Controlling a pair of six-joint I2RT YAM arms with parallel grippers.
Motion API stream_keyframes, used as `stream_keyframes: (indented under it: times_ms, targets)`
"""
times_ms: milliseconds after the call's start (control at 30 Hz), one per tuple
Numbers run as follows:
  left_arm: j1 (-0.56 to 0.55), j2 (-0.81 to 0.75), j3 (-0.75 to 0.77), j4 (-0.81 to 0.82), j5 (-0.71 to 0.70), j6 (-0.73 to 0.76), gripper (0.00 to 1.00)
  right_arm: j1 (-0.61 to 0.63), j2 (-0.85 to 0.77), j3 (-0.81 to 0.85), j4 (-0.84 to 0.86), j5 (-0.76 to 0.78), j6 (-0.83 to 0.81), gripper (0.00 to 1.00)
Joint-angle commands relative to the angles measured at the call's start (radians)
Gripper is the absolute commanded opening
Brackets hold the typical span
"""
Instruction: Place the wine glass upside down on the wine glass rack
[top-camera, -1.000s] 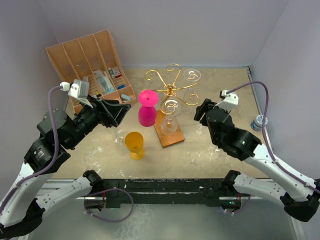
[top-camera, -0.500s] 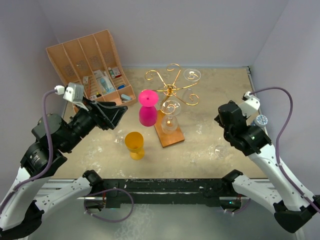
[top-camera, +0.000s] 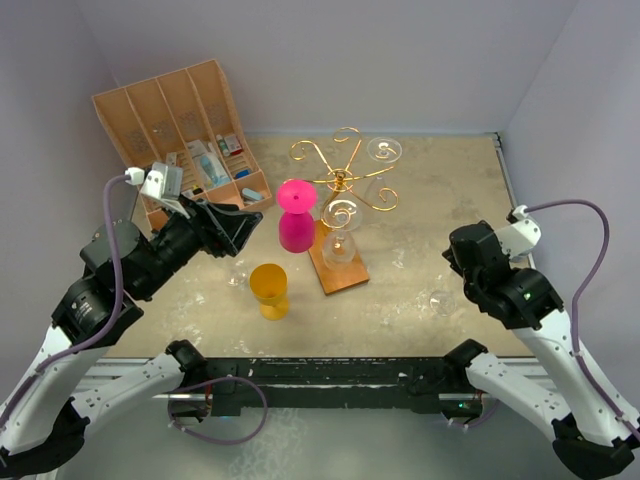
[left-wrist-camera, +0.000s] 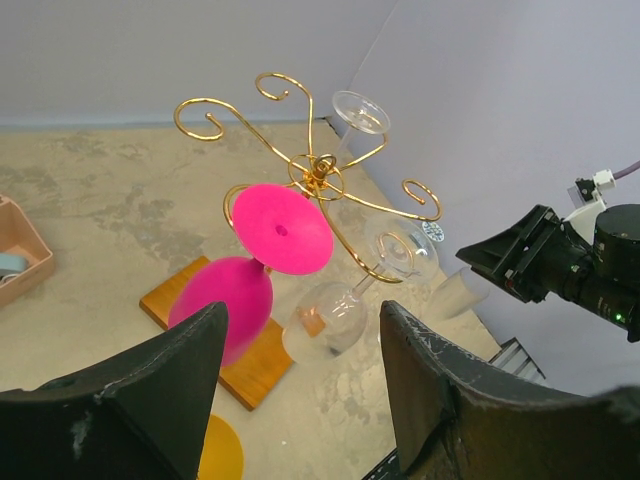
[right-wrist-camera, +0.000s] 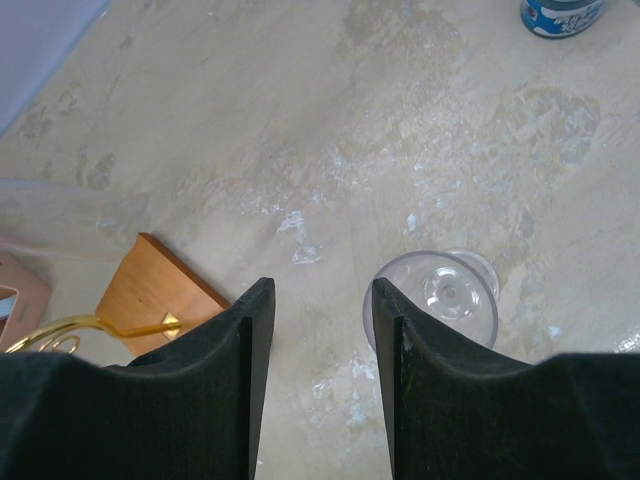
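Observation:
The gold wire wine glass rack (top-camera: 341, 180) stands mid-table on its brown wooden base (top-camera: 345, 272). A pink glass (top-camera: 295, 215) and a clear glass (top-camera: 341, 243) hang upside down from it, and a third foot (top-camera: 384, 150) sits in a far arm. A clear wine glass (top-camera: 440, 300) stands upright on the table at the right. In the right wrist view it (right-wrist-camera: 440, 298) is just right of my open, empty right gripper (right-wrist-camera: 322, 290). My left gripper (top-camera: 236, 228) is open and empty, left of the rack; in its wrist view (left-wrist-camera: 300, 325) it faces the rack (left-wrist-camera: 318, 175).
A yellow glass (top-camera: 270, 290) stands near the front, left of the rack base. A tan compartmented organiser (top-camera: 180, 120) with small items leans at the back left. A blue-labelled bottle (right-wrist-camera: 563, 12) stands by the right wall. The walls close in on both sides.
My right arm has pulled back from the rack, right and toward the near edge, and now hangs over the clear glass on the table. My left arm has barely moved.

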Motion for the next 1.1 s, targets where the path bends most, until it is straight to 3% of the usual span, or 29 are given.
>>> stream_keyframes:
  times_ms: [0,267,733,833,967,1067]
  targets:
    - [-0.002,-0.013,-0.003,0.03,-0.021,0.021,0.6,-0.005,-0.019,-0.016,-0.032,0.004,0.122,0.45]
    - [-0.001,-0.016,0.002,0.016,-0.032,0.029,0.6,-0.006,-0.043,-0.054,-0.038,0.005,0.265,0.43]
    - [-0.002,-0.011,0.03,-0.001,-0.046,0.037,0.6,-0.006,0.016,-0.115,-0.035,0.033,0.357,0.44]
    - [-0.001,-0.005,0.039,-0.007,-0.045,0.04,0.6,-0.006,0.028,-0.113,-0.034,0.036,0.358,0.38]
    - [-0.002,-0.008,0.034,-0.003,-0.045,0.033,0.6,-0.006,0.028,-0.104,-0.032,0.036,0.346,0.15]
    - [-0.002,-0.011,0.03,0.004,-0.043,0.027,0.6,-0.006,0.021,-0.088,-0.031,0.035,0.328,0.04]
